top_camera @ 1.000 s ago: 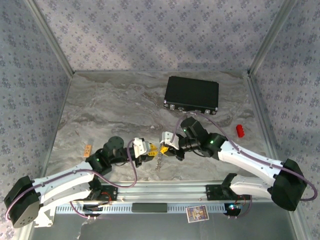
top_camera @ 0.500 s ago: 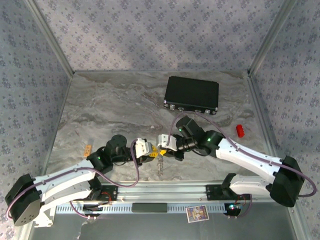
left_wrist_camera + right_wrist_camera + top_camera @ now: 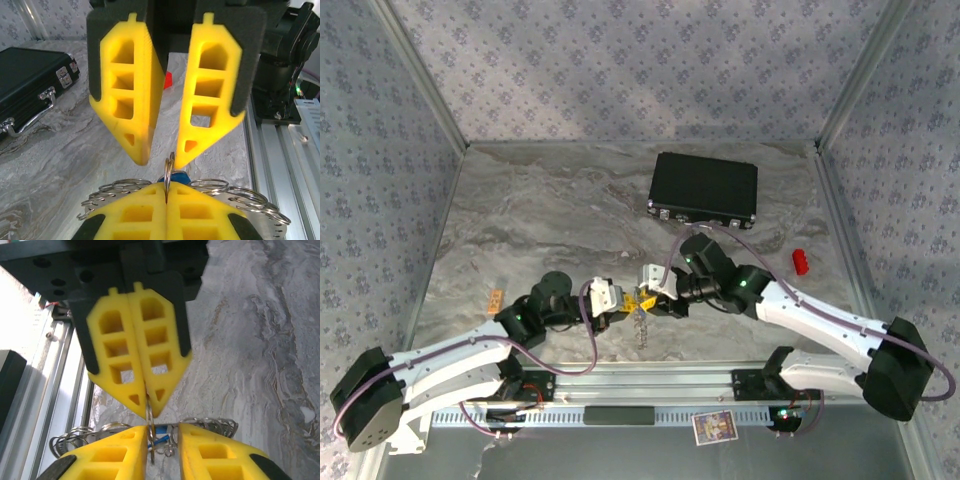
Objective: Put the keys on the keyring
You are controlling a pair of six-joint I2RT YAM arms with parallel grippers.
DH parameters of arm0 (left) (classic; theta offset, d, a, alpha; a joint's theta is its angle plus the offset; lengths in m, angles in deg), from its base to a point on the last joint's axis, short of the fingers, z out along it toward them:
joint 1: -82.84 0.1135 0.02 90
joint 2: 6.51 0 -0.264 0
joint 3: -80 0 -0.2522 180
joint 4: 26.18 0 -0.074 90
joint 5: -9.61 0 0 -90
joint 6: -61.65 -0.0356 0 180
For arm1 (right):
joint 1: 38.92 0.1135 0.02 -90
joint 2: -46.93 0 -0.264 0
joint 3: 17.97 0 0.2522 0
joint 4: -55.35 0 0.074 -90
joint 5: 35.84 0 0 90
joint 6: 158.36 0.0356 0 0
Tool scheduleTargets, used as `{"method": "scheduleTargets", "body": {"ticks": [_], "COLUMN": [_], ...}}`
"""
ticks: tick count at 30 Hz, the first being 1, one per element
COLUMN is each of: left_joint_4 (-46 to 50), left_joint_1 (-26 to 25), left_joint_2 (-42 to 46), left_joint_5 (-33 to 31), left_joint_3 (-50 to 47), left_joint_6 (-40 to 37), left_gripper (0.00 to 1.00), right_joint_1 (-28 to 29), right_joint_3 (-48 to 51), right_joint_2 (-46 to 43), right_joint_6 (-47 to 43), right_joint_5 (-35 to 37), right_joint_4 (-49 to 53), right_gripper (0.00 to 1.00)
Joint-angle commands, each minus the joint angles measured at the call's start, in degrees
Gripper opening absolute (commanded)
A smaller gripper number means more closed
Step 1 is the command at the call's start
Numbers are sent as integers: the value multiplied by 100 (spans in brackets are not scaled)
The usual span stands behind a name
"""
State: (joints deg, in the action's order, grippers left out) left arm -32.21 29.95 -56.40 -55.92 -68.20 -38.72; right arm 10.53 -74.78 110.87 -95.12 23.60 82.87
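Note:
Both grippers meet tip to tip above the table's near middle. My left gripper [image 3: 621, 305] [image 3: 166, 186] is shut on the keyring [image 3: 169, 167], a thin silver ring seen edge-on between its yellow fingers. Behind it, a row of separate wire rings fans out to both sides. Right behind the pinched ring peeks the blue head of one of the keys [image 3: 176, 177] [image 3: 161, 430]. My right gripper [image 3: 650, 297] [image 3: 164, 430] faces the left one with its jaws apart. The keyring [image 3: 149, 412] lies against the inner face of its left finger, and small wire loops hang in the gap.
A black rectangular case [image 3: 705, 188] [image 3: 25, 80] lies at the back right of centre. A small red object [image 3: 800, 261] sits at the right, and a small tan piece [image 3: 496, 297] at the left. The metal rail [image 3: 640, 385] runs along the near edge below the grippers.
My right gripper has gone from shut to open. My left gripper has closed fully on the keyring. Both arms stayed at the meeting point, with small shifts.

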Motion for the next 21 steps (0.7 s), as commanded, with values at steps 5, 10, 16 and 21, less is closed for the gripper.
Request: {"method": "scheduleTargets", "body": {"ticks": [5, 10, 16, 21], "left_joint_4": [-1190, -1359, -1304, -1253], "left_joint_1": [3, 6, 7, 6], "left_joint_2": [-17, -61, -41, 22], "left_joint_5": [190, 194, 190, 189], "left_joint_3": [-326, -411, -406, -407], "left_joint_6": [445, 508, 494, 475], "left_gripper": [0, 0, 0, 0], "right_joint_1": [-100, -125, -154, -161], "right_joint_3": [489, 598, 631, 622], "right_joint_2": [-200, -318, -448, -462], "right_joint_6": [644, 717, 722, 690], "right_joint_5": [-301, -274, -226, -203], "right_joint_4": [-777, -772, -641, -491], "right_gripper": [28, 25, 18, 12]}}
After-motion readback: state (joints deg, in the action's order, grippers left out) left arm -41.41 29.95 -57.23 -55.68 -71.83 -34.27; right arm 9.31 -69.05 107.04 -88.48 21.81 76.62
